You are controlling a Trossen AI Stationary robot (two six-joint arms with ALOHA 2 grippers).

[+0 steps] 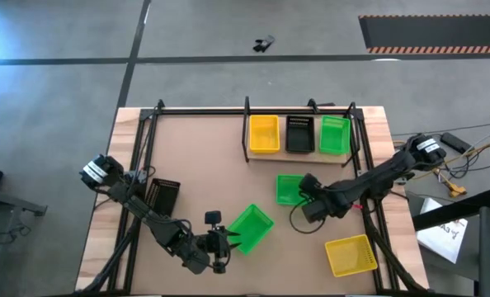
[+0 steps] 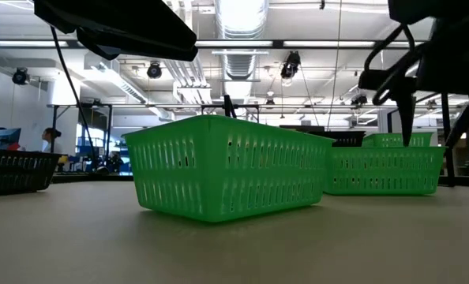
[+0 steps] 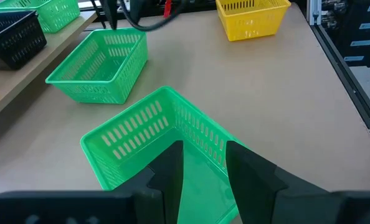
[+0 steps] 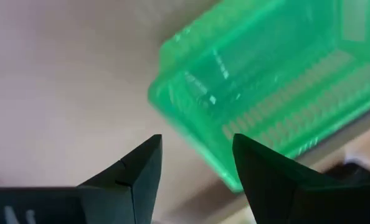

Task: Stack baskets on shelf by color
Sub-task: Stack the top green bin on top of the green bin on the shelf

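A green basket sits near the table's front, and my left gripper is part open above its left side. A second green basket rests on its bottom in mid-table. My right gripper hangs open over that basket's right end, touching nothing; the right wrist view shows its corner beyond the spread fingers. On the shelf at the far side stand a yellow basket, a black one and a green one, side by side. My left gripper is not holding the near green basket. Both fingers are above the basket's rim. The fingers come slanting down from the table's left. In the low view the basket's bottom is at the tabletop.
A yellow basket lies on the table at the near right, and a black basket at the left. Thin black posts frame the shelf. Open tabletop lies between the two green baskets and the yellow one.
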